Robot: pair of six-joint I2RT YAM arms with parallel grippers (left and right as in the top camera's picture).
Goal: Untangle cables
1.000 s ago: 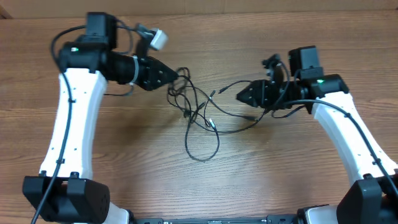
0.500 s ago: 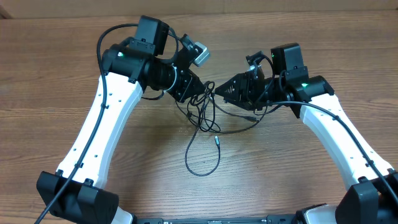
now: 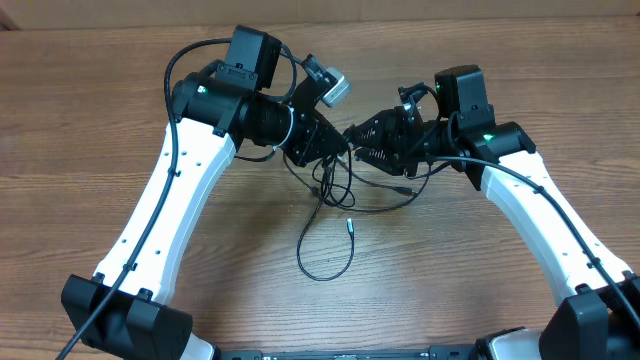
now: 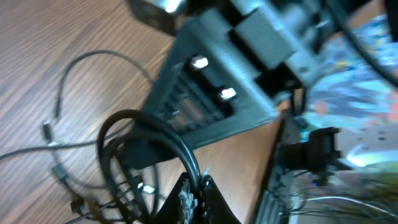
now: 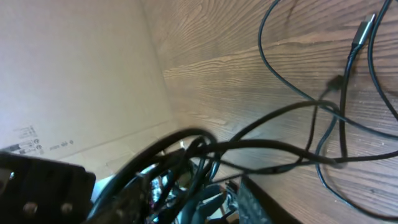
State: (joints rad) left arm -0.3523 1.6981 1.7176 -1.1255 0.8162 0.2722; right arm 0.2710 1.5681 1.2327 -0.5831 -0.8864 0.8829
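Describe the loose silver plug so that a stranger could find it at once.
On the wooden table, find the cable tangle in the upper middle. Below it in the overhead view lies a single open loop. The plug is the small silver tip at the loop's right end, alone on bare wood.

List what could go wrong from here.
The left gripper and right gripper sit almost tip to tip, so they could collide. The cables hang bunched below them; pulling apart might tighten the tangle. The silver-tipped plug lies beside a loop and could snag.
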